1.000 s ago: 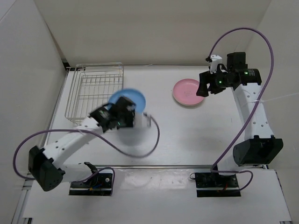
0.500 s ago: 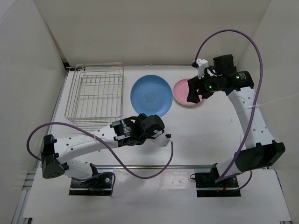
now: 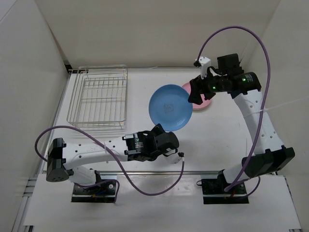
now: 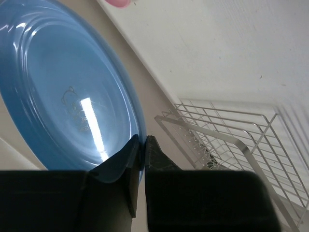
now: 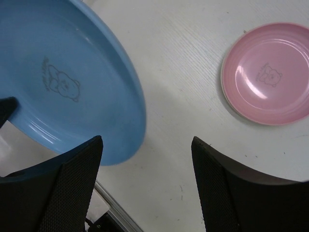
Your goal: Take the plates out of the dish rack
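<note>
With the dish rack (image 3: 99,96) empty and the pink plate (image 5: 267,72) on the worktop (image 5: 183,96), the blue plate (image 3: 170,107), clamped in the left jaws, awaits setting down; right jaws apart.

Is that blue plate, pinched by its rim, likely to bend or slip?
Probably stiff: the blue plate shows no sag though the left claw grips only its rim. Its glossy sheen suggests it may slip or swing.

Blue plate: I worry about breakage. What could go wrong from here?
The left gripper pinches the blue plate by its rim alone, tilted above the table; it might slip or swing. It hangs close to the open right gripper and the pink plate, so a knock seems possible.
</note>
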Available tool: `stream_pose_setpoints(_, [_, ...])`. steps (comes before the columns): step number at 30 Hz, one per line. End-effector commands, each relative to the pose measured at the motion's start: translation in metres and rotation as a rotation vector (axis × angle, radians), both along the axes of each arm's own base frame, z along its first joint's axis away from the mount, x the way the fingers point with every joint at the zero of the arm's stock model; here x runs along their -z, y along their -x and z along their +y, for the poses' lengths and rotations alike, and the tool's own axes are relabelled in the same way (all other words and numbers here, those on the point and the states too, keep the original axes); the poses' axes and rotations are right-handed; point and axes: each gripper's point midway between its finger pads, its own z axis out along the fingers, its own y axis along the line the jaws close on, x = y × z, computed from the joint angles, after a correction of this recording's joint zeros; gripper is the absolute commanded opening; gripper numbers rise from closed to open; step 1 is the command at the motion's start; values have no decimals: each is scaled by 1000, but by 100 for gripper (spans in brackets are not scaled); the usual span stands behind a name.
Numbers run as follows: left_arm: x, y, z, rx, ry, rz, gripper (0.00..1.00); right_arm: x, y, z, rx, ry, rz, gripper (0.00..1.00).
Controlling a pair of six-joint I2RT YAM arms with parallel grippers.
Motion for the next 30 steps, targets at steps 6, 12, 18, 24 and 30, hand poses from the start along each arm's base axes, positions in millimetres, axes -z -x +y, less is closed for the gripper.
stream_pose_setpoints(6, [-37,7,-29,13,123,-15,11,9,-6,19,-52,12,-19,74])
stream_pose_setpoints(12, [-35,12,-28,-4,130,9,11,16,-14,11,3,49,-23,19])
stream_pose_setpoints(18, [-31,9,-27,-13,130,8,11,19,-17,7,38,60,-27,0])
stream_pose_setpoints(24, [-52,-25,-20,-111,223,-67,87,29,-31,-6,139,107,-53,0])
stream_pose_setpoints(30, [-164,-87,16,-325,618,-100,100,47,-92,-51,420,86,-44,0])
